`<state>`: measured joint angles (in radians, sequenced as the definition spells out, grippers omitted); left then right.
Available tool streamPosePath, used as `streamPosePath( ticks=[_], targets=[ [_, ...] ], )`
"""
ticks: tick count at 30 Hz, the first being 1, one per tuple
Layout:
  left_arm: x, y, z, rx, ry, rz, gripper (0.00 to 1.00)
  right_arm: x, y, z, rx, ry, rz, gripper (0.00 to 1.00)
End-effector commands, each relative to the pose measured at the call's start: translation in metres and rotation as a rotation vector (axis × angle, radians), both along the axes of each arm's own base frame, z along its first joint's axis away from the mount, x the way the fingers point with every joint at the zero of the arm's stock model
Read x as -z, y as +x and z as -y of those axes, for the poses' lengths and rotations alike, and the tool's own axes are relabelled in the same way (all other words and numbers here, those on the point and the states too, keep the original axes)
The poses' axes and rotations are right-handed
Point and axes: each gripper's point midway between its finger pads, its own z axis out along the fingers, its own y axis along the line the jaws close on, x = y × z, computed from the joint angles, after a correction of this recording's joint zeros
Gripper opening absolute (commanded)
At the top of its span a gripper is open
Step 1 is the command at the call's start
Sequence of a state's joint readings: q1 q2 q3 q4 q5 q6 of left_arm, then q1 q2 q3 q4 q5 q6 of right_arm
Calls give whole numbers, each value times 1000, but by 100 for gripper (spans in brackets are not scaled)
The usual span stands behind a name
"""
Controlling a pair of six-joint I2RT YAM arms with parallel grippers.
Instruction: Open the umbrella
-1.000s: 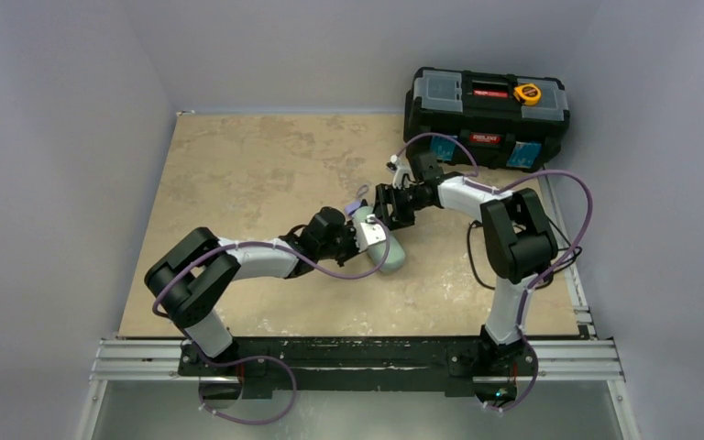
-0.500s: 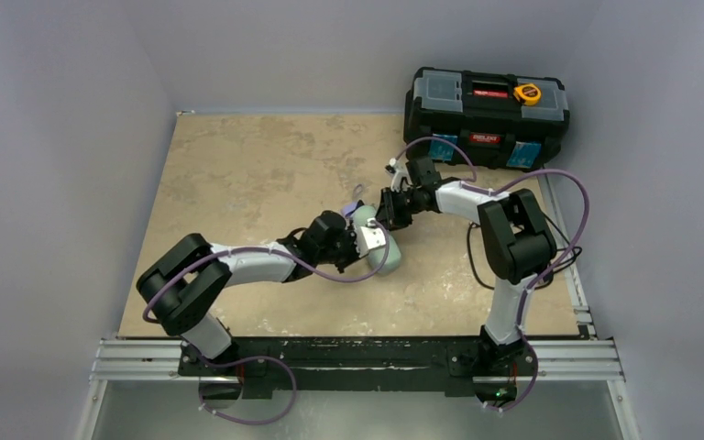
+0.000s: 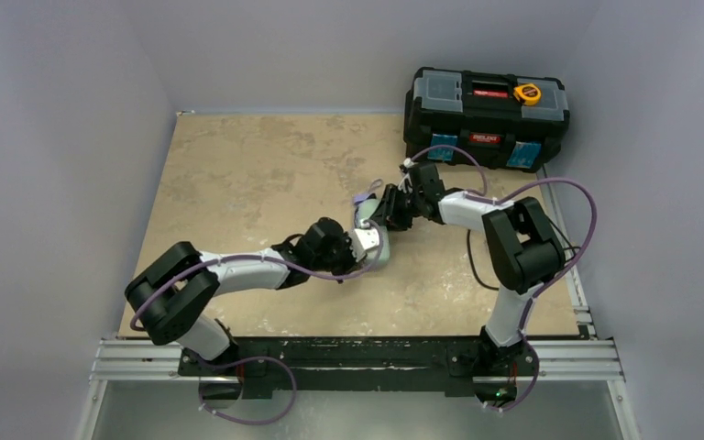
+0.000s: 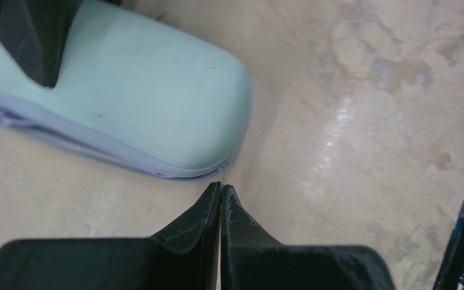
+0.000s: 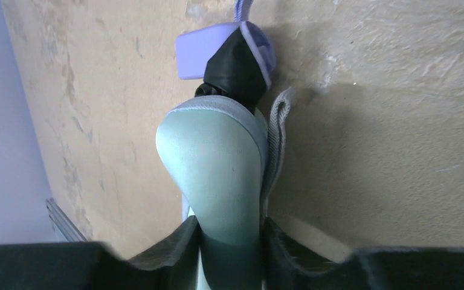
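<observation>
The umbrella (image 3: 369, 240) lies mid-table in its mint-green sleeve (image 5: 214, 163). Its lavender handle (image 5: 199, 45) and black canopy fabric (image 5: 235, 66) poke out of the sleeve's far end, with a grey strap (image 5: 275, 139) beside them. My right gripper (image 5: 231, 232) is partly open around the sleeve's near part, one finger on each side. My left gripper (image 4: 221, 188) is shut, and its tips pinch a thin zipper pull (image 4: 223, 174) at the corner of the sleeve (image 4: 133, 103). From above, the left gripper (image 3: 359, 247) and the right gripper (image 3: 378, 216) meet at the sleeve.
A black toolbox (image 3: 486, 105) with a yellow tape measure on its lid stands at the back right, just behind the right arm. Purple cables loop off both arms. Grey walls close in the tan table (image 3: 238, 174) on three sides.
The right jaws have narrowed onto the sleeve. The left arm has drawn back toward the near side, and the sleeve's near end has swung slightly left.
</observation>
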<state>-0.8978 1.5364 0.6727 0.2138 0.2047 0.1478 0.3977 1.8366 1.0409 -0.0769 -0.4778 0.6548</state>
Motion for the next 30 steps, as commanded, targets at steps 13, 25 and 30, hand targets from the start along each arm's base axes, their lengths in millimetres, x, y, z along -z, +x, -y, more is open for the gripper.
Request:
streamPosePath(
  ticks=[13,25,30],
  targets=[
    [-31,90,-82,-309,-41,-66,0,-74,-19,15,-592,-103,365,68],
    [-21,97,-79,-353,-68,-234,0,-81,-6,-42,-758,75,499,69],
    [-16,111,-83,-421,-114,-347,0,-50,-12,-55,-777,87,462,65]
  ],
)
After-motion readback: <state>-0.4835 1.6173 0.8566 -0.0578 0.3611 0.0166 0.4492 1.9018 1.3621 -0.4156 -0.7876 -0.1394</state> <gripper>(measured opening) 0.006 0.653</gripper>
